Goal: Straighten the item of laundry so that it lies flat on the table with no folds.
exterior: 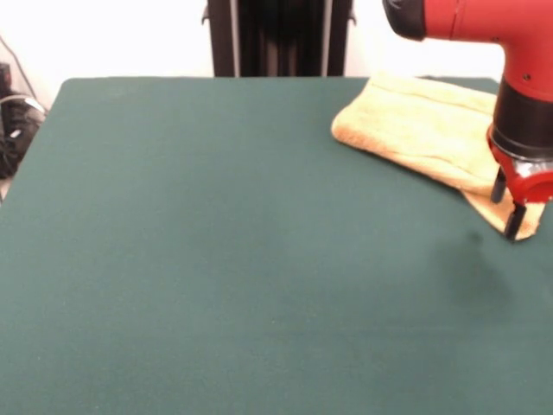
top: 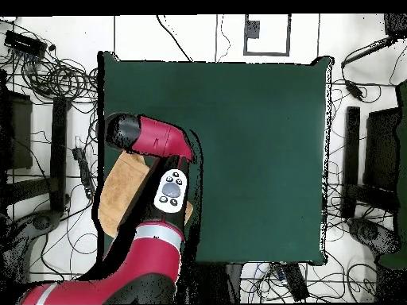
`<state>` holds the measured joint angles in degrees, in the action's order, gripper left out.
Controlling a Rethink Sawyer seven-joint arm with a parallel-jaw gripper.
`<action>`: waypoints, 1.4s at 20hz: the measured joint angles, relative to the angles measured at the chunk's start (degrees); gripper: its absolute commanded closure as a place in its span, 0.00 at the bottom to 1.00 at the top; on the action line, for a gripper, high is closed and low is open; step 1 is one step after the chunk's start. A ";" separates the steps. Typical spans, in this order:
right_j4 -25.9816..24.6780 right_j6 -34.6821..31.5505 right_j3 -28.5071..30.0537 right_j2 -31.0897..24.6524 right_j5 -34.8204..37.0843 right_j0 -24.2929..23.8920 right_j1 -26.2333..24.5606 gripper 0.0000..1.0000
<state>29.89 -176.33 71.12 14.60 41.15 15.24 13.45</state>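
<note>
The orange-tan towel (exterior: 423, 130) lies at the far right of the green table (exterior: 216, 259), folded over on itself, with one corner sticking out toward the near side. My gripper (exterior: 506, 205) hangs over that near corner, its two black fingers (exterior: 516, 221) spread apart and open, tips down at the cloth. In the overhead view the towel (top: 121, 191) shows at the table's (top: 254, 159) lower left edge, largely covered by the red arm (top: 155, 139). The gripper itself is hidden under the arm there.
The black pedestal (exterior: 281, 39) stands behind the table's far edge. The towel lies close to the table's side edge. Cables and dark chairs (top: 374, 159) surround the table on the floor.
</note>
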 measured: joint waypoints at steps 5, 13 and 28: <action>1.32 0.00 0.28 -0.56 0.00 0.21 0.01 0.00; 1.97 0.00 0.65 -1.15 0.00 0.22 -0.05 0.00; 3.08 0.00 0.61 -1.82 -6.80 0.74 -3.79 0.00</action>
<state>32.97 -176.33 71.73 12.78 34.35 15.97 9.66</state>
